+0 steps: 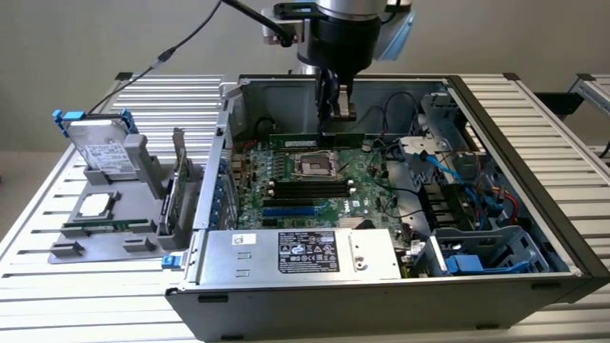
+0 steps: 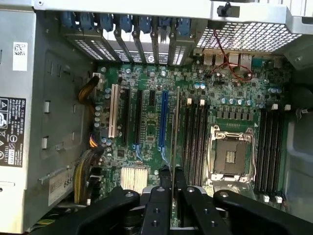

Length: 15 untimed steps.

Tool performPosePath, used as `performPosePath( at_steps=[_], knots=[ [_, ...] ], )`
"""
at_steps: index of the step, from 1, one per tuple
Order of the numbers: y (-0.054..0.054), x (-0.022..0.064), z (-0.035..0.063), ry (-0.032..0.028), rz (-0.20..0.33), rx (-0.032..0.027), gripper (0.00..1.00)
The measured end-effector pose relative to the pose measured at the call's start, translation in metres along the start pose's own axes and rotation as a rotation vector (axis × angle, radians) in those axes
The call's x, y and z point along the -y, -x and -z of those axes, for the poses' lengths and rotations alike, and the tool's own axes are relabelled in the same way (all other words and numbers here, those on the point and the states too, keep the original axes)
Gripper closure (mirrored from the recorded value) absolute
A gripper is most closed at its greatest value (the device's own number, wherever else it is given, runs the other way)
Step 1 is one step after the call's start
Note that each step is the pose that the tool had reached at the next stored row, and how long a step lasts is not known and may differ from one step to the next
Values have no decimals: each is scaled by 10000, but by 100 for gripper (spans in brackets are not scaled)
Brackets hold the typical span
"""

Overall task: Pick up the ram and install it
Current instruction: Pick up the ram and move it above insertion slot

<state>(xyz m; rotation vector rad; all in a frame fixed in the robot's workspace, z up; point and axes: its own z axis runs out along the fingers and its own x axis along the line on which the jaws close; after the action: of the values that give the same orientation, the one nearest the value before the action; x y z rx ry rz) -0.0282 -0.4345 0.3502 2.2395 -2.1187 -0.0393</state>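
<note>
My gripper (image 1: 333,127) hangs inside the open computer case, shut on the ram (image 1: 318,140). The ram is a long green stick held level above the motherboard (image 1: 367,187), a little beyond the CPU socket (image 1: 313,164). In the wrist view the ram (image 2: 174,132) shows edge-on as a thin strip running out from between the black fingers (image 2: 161,196). It lies over the board beside a bank of black memory slots (image 2: 194,142). A second bank of slots (image 2: 271,147) sits on the other side of the CPU socket (image 2: 231,156). In the exterior view more black slots (image 1: 310,187) lie nearer than the socket.
A power supply (image 1: 300,254) fills the case's near side, with cables and a drive cage (image 1: 476,250) toward the exterior view's right. Outside the case on the exterior view's left, a grey holder (image 1: 100,236) carries a hard drive (image 1: 100,150), a CPU (image 1: 96,206) and an upright card (image 1: 176,182).
</note>
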Motion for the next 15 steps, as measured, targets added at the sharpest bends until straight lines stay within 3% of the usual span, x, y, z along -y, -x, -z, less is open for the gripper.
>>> performPosePath(
  at_steps=[7, 11, 15],
  knots=[
    [75, 136, -118, 9, -40, 2, 86],
    [136, 151, -189, 13, -97, 7, 86],
    [279, 148, -297, 15, -128, 8, 86]
  ],
)
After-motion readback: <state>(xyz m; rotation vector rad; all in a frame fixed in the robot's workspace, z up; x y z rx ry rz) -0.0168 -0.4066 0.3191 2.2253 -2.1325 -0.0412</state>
